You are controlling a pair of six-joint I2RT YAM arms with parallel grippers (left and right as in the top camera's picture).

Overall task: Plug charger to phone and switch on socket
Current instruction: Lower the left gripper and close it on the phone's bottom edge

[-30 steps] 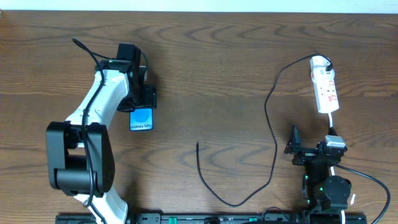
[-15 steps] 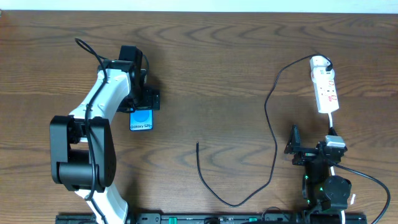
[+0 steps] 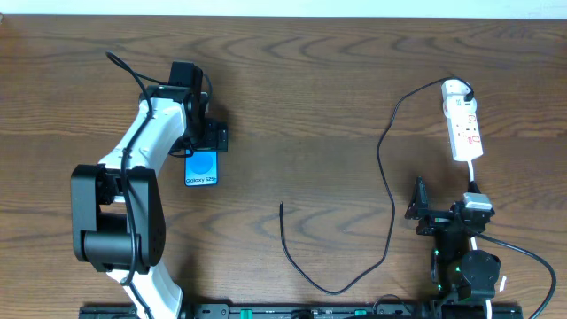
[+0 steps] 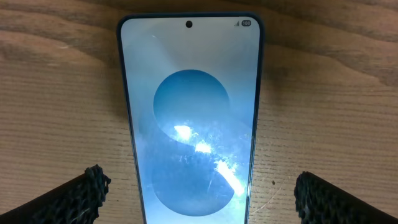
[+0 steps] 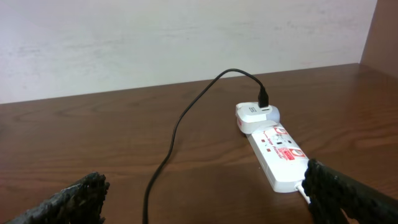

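The phone (image 3: 201, 169) lies flat on the wooden table at the left, blue screen up. In the left wrist view the phone (image 4: 189, 93) lies between my fingers. My left gripper (image 3: 206, 142) (image 4: 199, 186) is open and straddles its far end, with a gap on each side. The socket (image 3: 463, 124) (image 5: 277, 149) lies at the far right. The charger's black cable (image 3: 387, 190) (image 5: 180, 124) is plugged in at the socket's far end and loops down the table to its free tip (image 3: 282, 206). My right gripper (image 3: 420, 213) (image 5: 205, 193) is open and empty, short of the socket.
The socket's white cord (image 3: 472, 175) runs toward the right arm's base (image 3: 467, 266). The cable's loop (image 3: 332, 290) lies near the front edge. A pale wall (image 5: 186, 37) stands behind the table.
My left arm has shifted slightly and its gripper has turned a little over the phone. The phone, the cable, the socket and the right arm have not moved.
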